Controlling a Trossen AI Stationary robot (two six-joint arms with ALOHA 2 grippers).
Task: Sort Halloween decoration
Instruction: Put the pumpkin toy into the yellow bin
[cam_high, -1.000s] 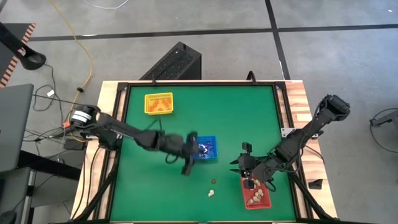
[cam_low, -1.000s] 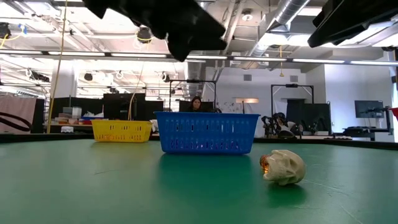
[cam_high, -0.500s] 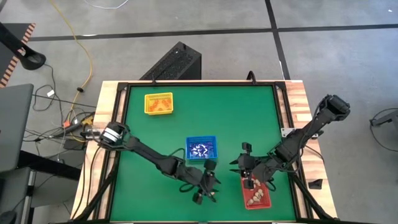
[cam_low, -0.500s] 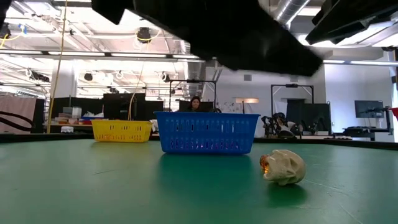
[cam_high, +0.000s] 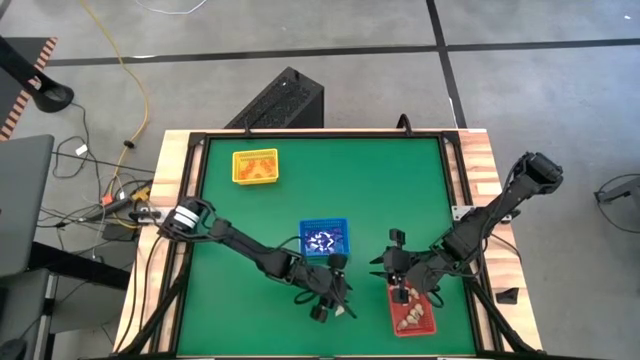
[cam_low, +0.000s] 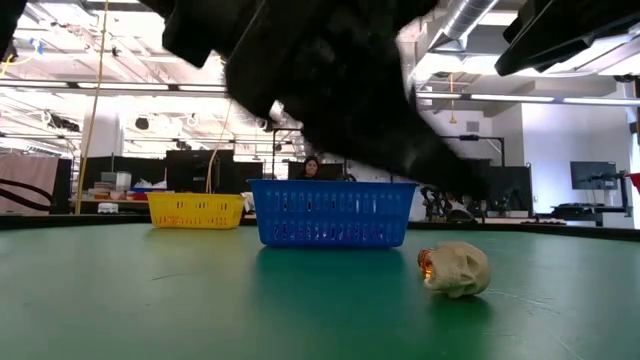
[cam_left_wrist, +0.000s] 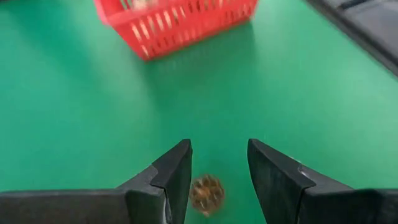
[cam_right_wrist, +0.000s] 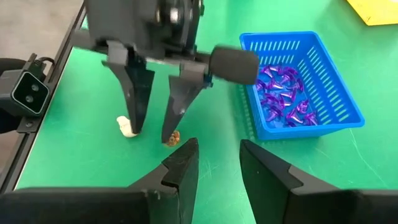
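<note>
Two loose Halloween decorations lie on the green table near its front edge: a small orange-brown trinket and a cream skull-like one. My left gripper stands open over them, fingers slanting down. The orange-brown trinket lies below its fingertips, nearer to one finger. The cream one lies just outside the other finger. My right gripper hangs open with nothing between its fingers, above the far end of the red tray. My left gripper has its fingertips a little above the orange-brown trinket, which rests on the table. The fingers come from above, slanting toward the table's right.
A blue tray of purple trinkets stands just beyond the left gripper. The red tray holds cream trinkets at the front right. A yellow tray sits at the far left. Open green table lies between them.
My left gripper has swung from over the blue tray toward the table's near edge and to the right. It has come down toward the two loose trinkets, mostly in the first half second. The trinkets have stayed where they were.
</note>
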